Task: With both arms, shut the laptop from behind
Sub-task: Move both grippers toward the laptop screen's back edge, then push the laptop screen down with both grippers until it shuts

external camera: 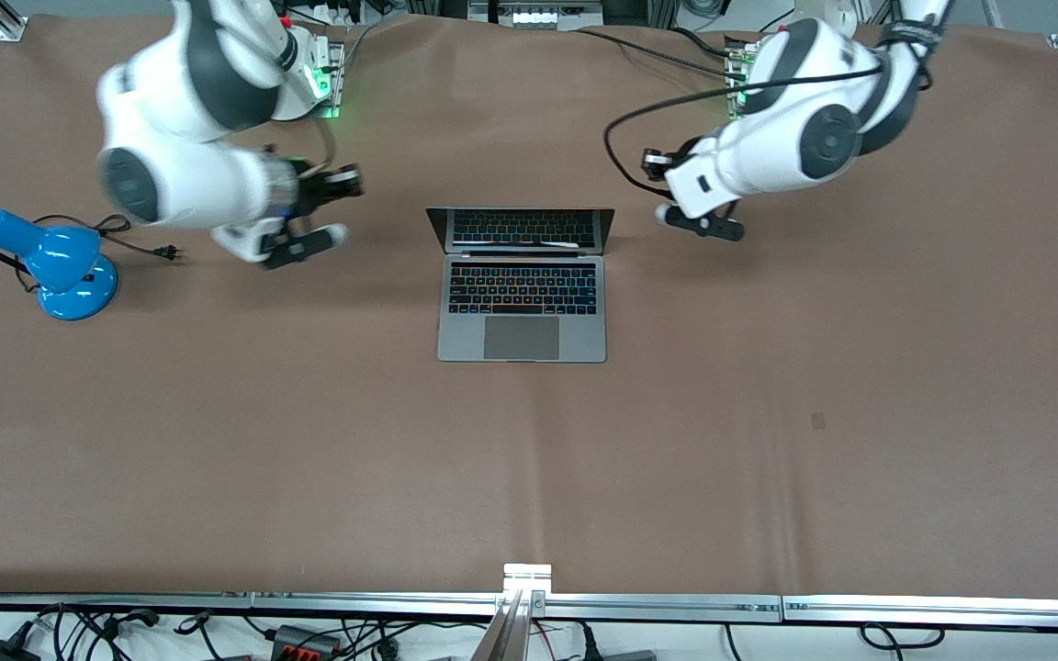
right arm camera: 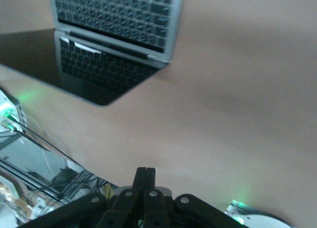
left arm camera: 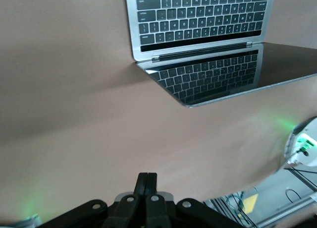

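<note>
Brown tabletop fills the high front view, with two white robot arms reaching in from the edge where their bases stand. Going across that view from its left side: a blue desk lamp lies on the table near the right arm's end, its black cord and plug trailing beside it. Next comes the right arm, bent low over the table, its right gripper hanging over bare tabletop between the lamp and the laptop, touching nothing. In the right wrist view the two black fingers are pressed flat together, with nothing between them. At the middle of the table sits the laptop, grey with a black keyboard and a large trackpad, its trackpad edge toward the front camera and its hinge toward the robots' bases. Its lid stands open, and the dark screen mirrors the keys. Both wrist views show the laptop from the hinge end, the screen tilted back over the table. Last comes the left arm, also bent low, with a black cable looping beside it. The left gripper hangs over bare tabletop just beside the laptop's lid, toward the left arm's end, apart from it. In the left wrist view its fingers are likewise closed tight on nothing.
</note>
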`<control>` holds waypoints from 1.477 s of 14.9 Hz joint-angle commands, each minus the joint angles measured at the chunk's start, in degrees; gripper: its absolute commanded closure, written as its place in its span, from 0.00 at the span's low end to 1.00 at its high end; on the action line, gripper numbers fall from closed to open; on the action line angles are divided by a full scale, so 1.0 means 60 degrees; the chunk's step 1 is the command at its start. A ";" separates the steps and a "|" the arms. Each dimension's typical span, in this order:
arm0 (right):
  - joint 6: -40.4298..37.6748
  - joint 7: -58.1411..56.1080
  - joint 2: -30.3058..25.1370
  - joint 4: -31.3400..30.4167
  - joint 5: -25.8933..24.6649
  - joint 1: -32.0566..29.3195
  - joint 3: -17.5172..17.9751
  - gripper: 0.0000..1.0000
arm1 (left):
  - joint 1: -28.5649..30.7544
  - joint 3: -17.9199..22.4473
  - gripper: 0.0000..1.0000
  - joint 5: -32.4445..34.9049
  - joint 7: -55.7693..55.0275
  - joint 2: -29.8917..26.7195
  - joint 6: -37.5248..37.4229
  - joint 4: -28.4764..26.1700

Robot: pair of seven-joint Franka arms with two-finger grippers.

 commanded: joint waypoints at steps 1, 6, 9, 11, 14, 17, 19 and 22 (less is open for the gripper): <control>0.0920 -0.0057 -0.0398 -0.1091 0.0617 0.0850 -0.0105 1.00 | 0.0125 -0.0795 1.00 -0.0573 0.0051 -0.0415 0.1194 -0.0896; 0.2926 0.0688 -0.0354 -0.2045 0.0736 0.2607 -0.0120 1.00 | 0.0111 -0.1179 1.00 -0.0604 -0.0228 -0.0312 0.1594 -0.1001; 0.3718 0.1100 -0.0193 -0.2002 0.0722 0.2844 -0.0120 1.00 | 0.0110 -0.1180 1.00 -0.0604 -0.0243 -0.0078 0.1945 -0.0972; 0.4201 0.1100 -0.0076 -0.1973 0.0722 0.2815 -0.0134 1.00 | 0.0169 -0.1180 1.00 -0.0604 -0.0243 0.0228 0.2412 -0.0855; 0.4832 0.1115 -0.0003 -0.1973 0.0736 0.2771 -0.0134 1.00 | 0.0169 -0.1179 1.00 -0.0604 -0.0243 0.0887 0.3131 -0.0694; 0.5315 0.1115 0.0100 -0.1914 0.0736 0.2640 -0.0193 1.00 | 0.0096 -0.1180 1.00 -0.0589 -0.0243 0.1371 0.3556 -0.0519; 0.5740 0.1100 0.0246 -0.1812 0.0722 0.2552 -0.0207 1.00 | 0.0067 -0.1180 1.00 -0.0560 -0.0243 0.1839 0.3878 -0.0226; 0.5800 0.1100 0.0597 -0.1403 0.0678 0.2361 -0.0222 1.00 | -0.0007 -0.1165 1.00 -0.0458 -0.0243 0.2426 0.4419 0.0067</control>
